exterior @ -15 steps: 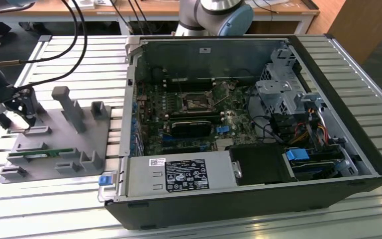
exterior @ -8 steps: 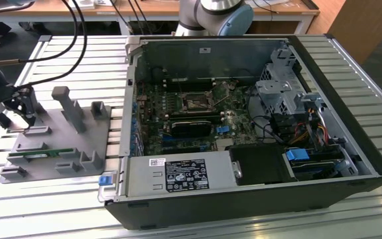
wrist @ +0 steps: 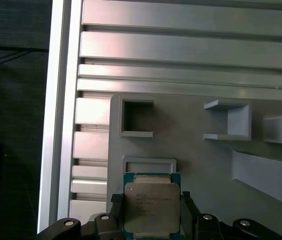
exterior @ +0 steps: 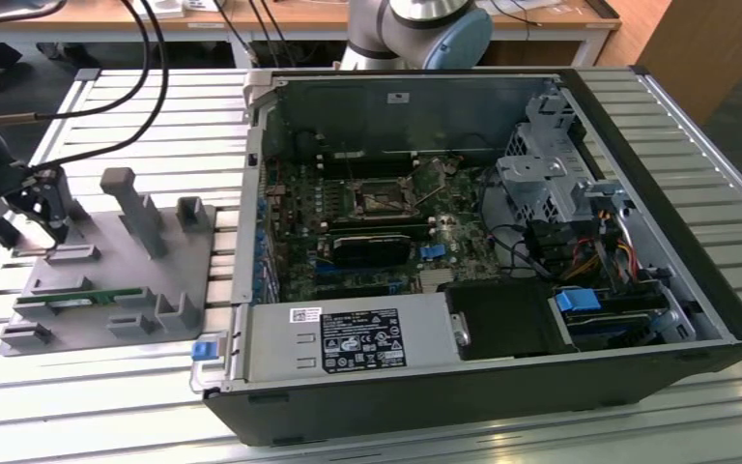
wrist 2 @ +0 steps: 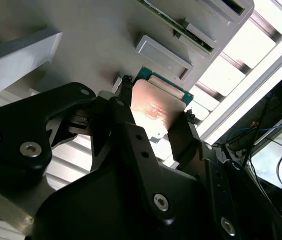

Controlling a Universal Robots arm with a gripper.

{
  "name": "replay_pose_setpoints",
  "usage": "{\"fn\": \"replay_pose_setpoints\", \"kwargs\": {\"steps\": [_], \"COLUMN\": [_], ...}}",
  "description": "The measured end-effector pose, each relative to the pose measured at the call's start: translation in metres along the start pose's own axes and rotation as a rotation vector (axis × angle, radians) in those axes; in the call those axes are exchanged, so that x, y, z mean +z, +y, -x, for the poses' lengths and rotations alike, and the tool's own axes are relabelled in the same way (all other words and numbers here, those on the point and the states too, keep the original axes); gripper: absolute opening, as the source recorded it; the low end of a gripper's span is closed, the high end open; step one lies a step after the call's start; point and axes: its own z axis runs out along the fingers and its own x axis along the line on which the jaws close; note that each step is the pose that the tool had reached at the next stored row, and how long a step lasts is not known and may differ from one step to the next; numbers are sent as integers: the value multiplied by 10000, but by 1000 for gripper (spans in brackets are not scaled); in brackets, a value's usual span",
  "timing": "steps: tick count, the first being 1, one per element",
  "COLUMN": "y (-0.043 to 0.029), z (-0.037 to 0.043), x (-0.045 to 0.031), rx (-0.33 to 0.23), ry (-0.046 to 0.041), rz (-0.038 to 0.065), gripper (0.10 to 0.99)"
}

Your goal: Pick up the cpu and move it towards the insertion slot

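Note:
The cpu (wrist: 150, 207), a silver square with a thin green rim, sits between my gripper's (wrist: 150, 201) two black fingers (wrist: 116, 202). In the second wrist view the fingers (wrist 2: 126, 100) press on opposite edges of the cpu (wrist 2: 155, 110), so the gripper (wrist 2: 154, 111) is shut on it. In the exterior view the gripper (exterior: 46, 224) hangs over the far left corner of the grey fixture plate (exterior: 120, 275). The insertion slot (exterior: 382, 200), a square metal-framed socket, lies on the green board inside the open computer case (exterior: 629, 319), near the exterior view's middle.
The fixture plate carries upright grey posts (exterior: 132, 208), small holders and a green memory stick (exterior: 74, 302). Black cables (exterior: 152, 87) hang above the slatted aluminium table (exterior: 113, 106). The case's raised wall (exterior: 252, 193) stands between the plate and the board.

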Motion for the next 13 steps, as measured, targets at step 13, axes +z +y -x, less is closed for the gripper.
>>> {"fn": "replay_pose_setpoints", "kwargs": {"steps": [13], "y": [5], "z": [0], "x": [-78], "rx": [0], "ry": [-1], "rz": [1], "gripper": [537]}}
